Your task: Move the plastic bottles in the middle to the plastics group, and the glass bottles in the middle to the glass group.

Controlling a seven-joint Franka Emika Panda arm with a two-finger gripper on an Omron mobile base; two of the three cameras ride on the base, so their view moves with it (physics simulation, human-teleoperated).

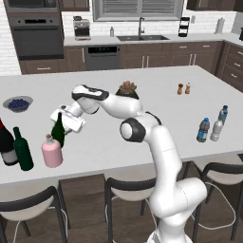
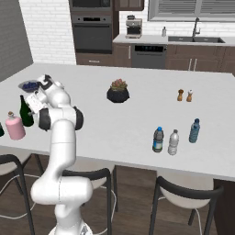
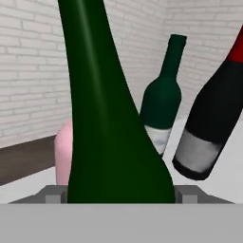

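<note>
My gripper (image 1: 63,125) is shut on the lower body of the slim dark green wine bottle (image 1: 58,129), which stands roughly upright at the counter's left end. In the hand view this bottle (image 3: 109,133) spans the whole gap between my fingertips (image 3: 52,193). The squat pink bottle (image 1: 51,152) with a cork stopper stands just in front of it. Further left are the stockier green bottle (image 1: 23,149) and the big dark red-topped bottle (image 1: 5,142). At the right end, the blue-labelled water bottle (image 1: 203,130) stands beside the pale clear bottle (image 1: 217,129) and the blue-tinted bottle (image 1: 223,114).
A bowl of blueberries (image 1: 18,103) sits behind the glass bottles. A potted succulent (image 1: 127,89) stands mid-counter, and salt and pepper shakers (image 1: 183,88) stand further right. Stools (image 1: 126,190) line the counter's near edge.
</note>
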